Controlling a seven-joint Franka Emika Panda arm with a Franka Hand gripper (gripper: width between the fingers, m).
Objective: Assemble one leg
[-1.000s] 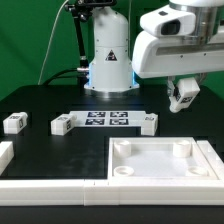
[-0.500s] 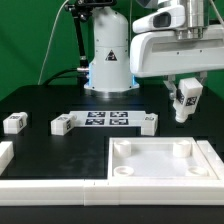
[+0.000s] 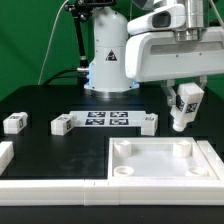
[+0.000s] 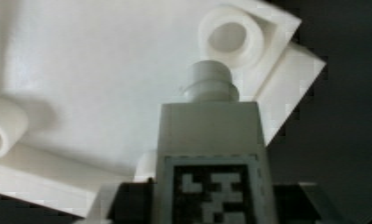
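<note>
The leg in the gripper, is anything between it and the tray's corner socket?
Nothing visible does. The gripper holds the leg in the air by the tray, and the wrist view shows only open space between its peg and the round corner socket.

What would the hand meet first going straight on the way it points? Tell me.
The hand, shut on the leg, points down at the tray. The leg's peg would likely meet the tray's round corner socket first. Depth leaves it unclear whether they line up exactly.
</note>
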